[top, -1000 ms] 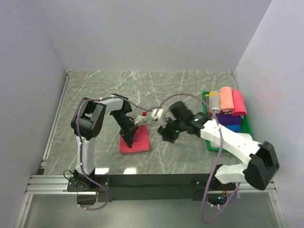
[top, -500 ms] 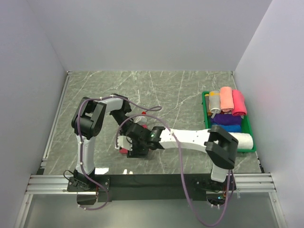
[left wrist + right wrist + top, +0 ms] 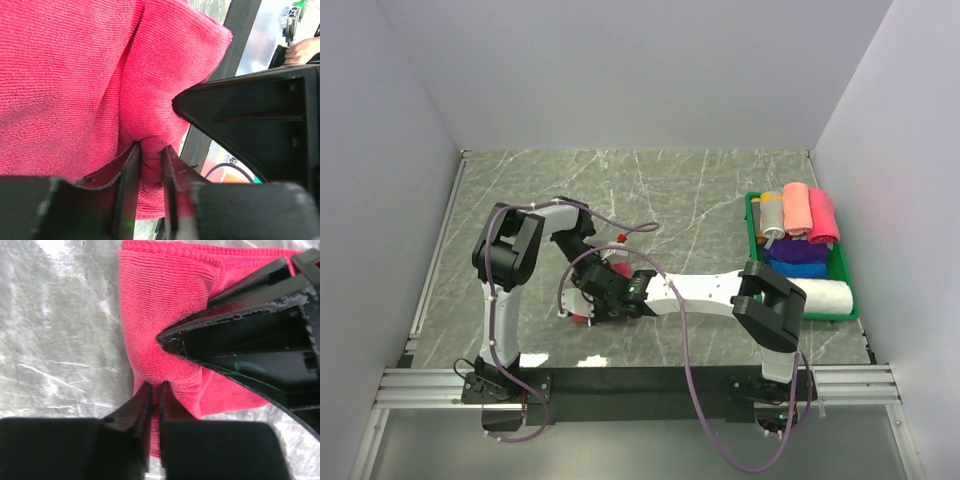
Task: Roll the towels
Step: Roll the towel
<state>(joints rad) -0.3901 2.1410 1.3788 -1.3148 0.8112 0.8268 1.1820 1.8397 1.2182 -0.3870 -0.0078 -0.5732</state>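
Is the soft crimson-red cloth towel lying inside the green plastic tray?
No, the crimson-red towel lies on the grey marble table, well to the left of the green tray.

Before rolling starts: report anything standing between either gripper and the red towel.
Nothing visible does. The left gripper and the right gripper are both already on the red towel, each pinching a fold of it.

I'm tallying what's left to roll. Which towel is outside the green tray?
The crimson-red towel, on the table, pinched by the left gripper and right gripper. The pink, salmon, blue and white ones lie rolled in the tray.
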